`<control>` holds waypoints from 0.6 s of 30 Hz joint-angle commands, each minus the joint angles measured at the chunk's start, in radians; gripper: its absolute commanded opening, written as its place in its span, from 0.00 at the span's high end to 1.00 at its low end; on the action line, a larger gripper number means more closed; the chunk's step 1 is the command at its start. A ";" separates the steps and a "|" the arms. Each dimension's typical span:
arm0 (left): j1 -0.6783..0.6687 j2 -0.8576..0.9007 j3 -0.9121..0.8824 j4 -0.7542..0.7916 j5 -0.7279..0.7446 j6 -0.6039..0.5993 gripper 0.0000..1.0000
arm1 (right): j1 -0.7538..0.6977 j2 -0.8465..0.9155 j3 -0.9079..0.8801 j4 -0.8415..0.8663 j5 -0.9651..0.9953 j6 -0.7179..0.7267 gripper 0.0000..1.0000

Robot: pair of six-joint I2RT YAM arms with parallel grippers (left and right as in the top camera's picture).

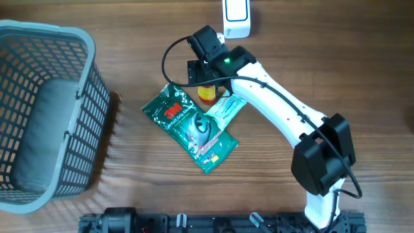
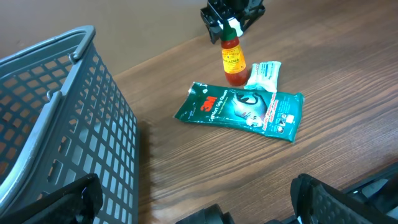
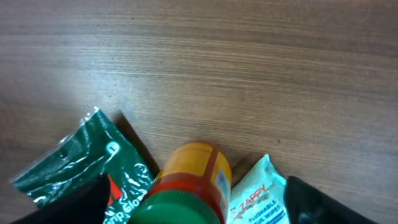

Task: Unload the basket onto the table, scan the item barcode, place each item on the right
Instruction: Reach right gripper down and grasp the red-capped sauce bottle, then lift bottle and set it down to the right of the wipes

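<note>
Sauce bottle's cap stands between the right hand's spread fingers.

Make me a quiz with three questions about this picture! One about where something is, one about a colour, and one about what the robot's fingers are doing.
1. Where is the basket?
A) on the left
B) on top of the green packet
C) hanging from an arm

2. What colour is the bottle cap?
A) blue
B) green
C) black

3. The right fingers are:
A) clamped on the wipes
B) shut on nothing
C) open on either side of the bottle

Answers: 1 A, it stands at the left edge in the overhead view. 2 B, the right wrist view shows a green top. 3 C, there is a gap between each finger and the cap.
</note>
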 commanded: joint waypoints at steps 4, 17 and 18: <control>-0.003 -0.003 0.000 0.002 -0.003 0.005 0.00 | 0.010 0.065 -0.003 -0.003 0.024 -0.026 0.43; -0.003 -0.003 0.000 0.002 -0.002 0.005 0.00 | -0.066 -0.161 0.001 -0.060 0.032 -0.180 0.67; -0.003 -0.003 0.000 0.002 -0.002 0.005 0.00 | -0.082 -0.202 0.001 -0.071 0.032 -0.175 0.67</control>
